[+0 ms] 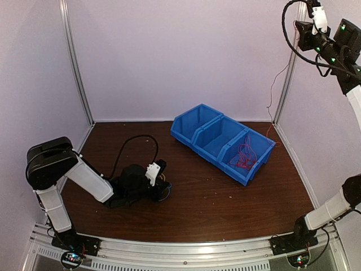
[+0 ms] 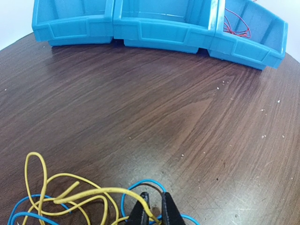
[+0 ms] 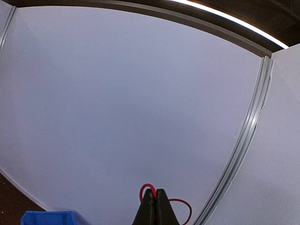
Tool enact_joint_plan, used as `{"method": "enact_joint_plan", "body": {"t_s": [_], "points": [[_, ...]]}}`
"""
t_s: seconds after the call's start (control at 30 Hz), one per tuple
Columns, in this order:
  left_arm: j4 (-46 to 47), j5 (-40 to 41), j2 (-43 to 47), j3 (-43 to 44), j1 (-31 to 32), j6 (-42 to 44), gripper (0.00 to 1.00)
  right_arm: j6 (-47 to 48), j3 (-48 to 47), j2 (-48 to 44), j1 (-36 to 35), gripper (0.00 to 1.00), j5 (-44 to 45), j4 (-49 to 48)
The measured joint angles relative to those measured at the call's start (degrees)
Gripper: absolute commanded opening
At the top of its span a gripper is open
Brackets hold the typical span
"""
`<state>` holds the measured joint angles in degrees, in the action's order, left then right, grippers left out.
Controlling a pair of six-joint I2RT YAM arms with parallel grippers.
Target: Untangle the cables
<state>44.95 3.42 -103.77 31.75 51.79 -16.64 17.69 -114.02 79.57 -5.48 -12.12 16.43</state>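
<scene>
Worktop (image 1: 225, 203): dark wood, both arm bases at its near edge. A blue 3-compartment bin (image 1: 194, 125) sits toward the far-right corner, at an angle. We see the R arm up high over the right edge. The right gripper (image 3: 155, 193) is clenched on a red cable (image 3: 180, 205), and a thin strand hangs toward the bin. More red cables (image 1: 245, 155) lie in the compartment nearest the right edge. The left gripper (image 2: 156, 199) is low, near-left of centre, in the yellow and blue cables (image 2: 70, 193). Its jaws are a slit apart w/ a yellow strand btwn them; we can't tell if it's pinched.
</scene>
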Motion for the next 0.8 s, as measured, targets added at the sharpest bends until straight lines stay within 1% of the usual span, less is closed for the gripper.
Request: {"method": "enact_joint_plan", "body": {"t_s": [0.33, 0.5, 0.6, 0.8], "points": [[0.0, 0.0, 0.0, -0.2, 0.0, -0.4, 0.12, -1.6, -9.2, 4.4, 0.1, 0.0, -9.9, 1.7], [-0.2, 0.3, 0.3, -0.4, 0.0, -0.7, 0.12, -3.1, -9.5, 4.4, 0.1, 0.0, -16.2, 1.8], [-0.2, 0.4, 0.5, -0.5, 0.0, -1.1, 0.13, -3.2, -5.3, 3.9, 0.1, 0.0, -16.7, 0.6], [-0.1, 0.5, 1.8, -1.9, 0.0, -1.7, 0.13, -2.3, 16.3, 0.3, 0.1, 0.0, -15.1, -3.1]]}}
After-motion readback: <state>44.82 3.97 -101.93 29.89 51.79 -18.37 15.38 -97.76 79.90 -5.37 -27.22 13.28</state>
